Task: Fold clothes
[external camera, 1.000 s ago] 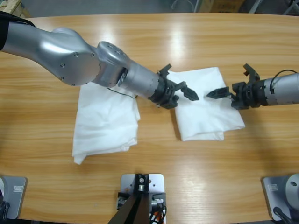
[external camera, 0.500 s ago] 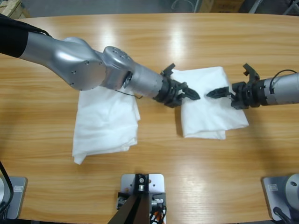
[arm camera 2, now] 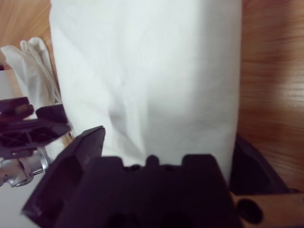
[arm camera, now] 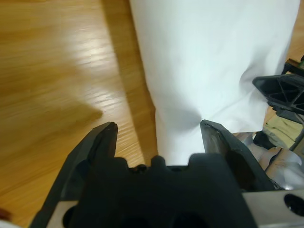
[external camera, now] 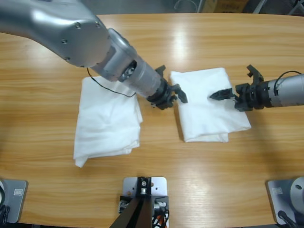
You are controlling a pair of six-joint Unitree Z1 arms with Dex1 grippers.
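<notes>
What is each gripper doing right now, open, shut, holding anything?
Left gripper: open, empty, at the edge of the folded white cotton T-shirt.
Right gripper: open, empty, over the same shirt.

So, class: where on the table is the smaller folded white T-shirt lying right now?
In the high view the smaller folded T-shirt lies right of the table's middle, between the left gripper and the right gripper.

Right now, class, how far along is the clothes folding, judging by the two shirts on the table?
The right-hand white T-shirt lies as a neat folded rectangle, so it looks done. Both end effectors, left and right, hover open at its edges, holding nothing. The left-hand T-shirt lies folded more loosely, with uneven edges, and may need tidying.
</notes>
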